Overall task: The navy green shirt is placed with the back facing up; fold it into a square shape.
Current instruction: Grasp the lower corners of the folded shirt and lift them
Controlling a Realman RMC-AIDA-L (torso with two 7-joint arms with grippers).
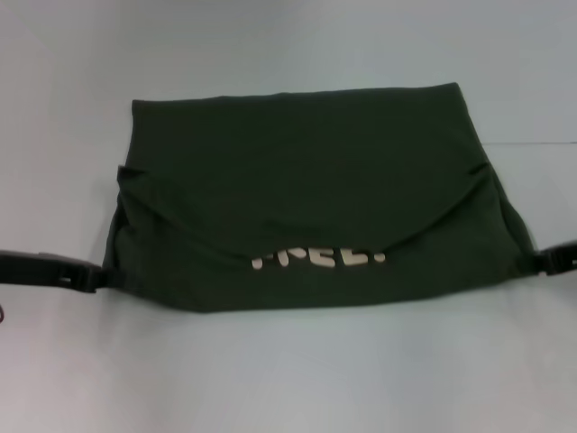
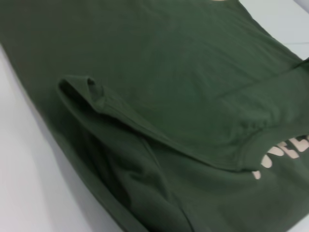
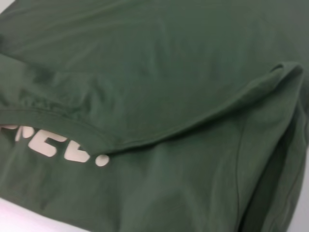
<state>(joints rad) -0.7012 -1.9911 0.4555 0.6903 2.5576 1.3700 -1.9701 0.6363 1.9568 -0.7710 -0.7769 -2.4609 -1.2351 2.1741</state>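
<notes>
The navy green shirt (image 1: 306, 171) is seen lying flat in the middle of the worktop, folded into a wide block. A plain top layer with a curved hem is laid over a lower layer. Pale cream letters (image 1: 320, 256) are partly shown just under that curved edge, near the front. The far edge is kept straight. Small folds of cloth are seen at both side edges, where the layers are stacked.

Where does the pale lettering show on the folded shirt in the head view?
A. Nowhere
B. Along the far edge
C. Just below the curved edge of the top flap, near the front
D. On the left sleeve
C: the lettering peeks out under the curved flap edge of the navy green shirt, towards its near edge.
</notes>
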